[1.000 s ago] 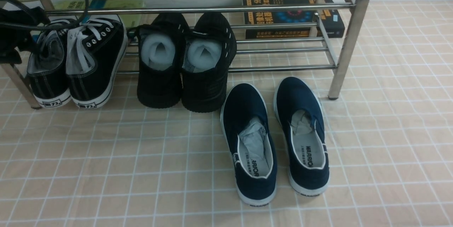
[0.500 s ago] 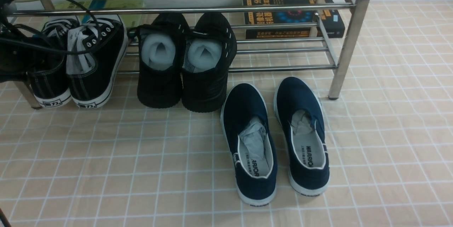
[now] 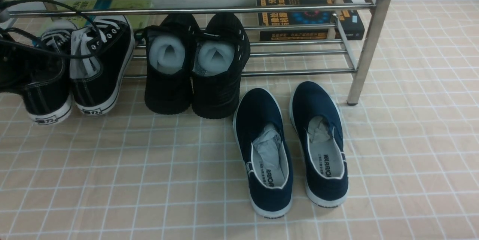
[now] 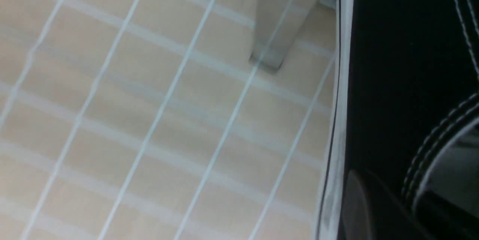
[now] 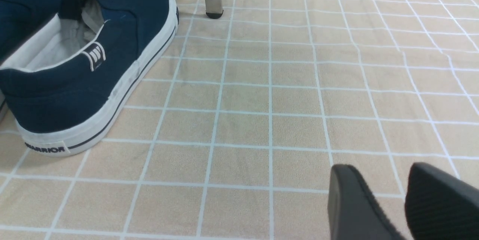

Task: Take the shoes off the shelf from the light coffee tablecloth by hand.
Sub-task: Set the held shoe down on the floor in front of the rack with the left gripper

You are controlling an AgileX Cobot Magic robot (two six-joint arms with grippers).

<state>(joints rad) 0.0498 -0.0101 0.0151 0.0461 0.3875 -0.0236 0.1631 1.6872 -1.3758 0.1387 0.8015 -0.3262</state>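
Tan checked tablecloth (image 3: pixel 149 165) holds the shelf (image 3: pixel 368 38), sneakers (image 3: pixel 99 75) at its lower left. My left hand (image 3: pixel 13 64) is at the outer one, grip unreadable; right hand (image 5: pixel 389 184) idles, fingers apart. Next I'd pull that shoe clear.

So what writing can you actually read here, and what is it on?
"WARRIOR": insole of the right navy slip-on, and again on its heel label.
"ARRIOR": insole of the left navy slip-on, first letter hidden.
Too blurred to read: two characters on the heel labels of the black canvas sneakers.
Too small to read: yellow print on the dark box behind the shelf.
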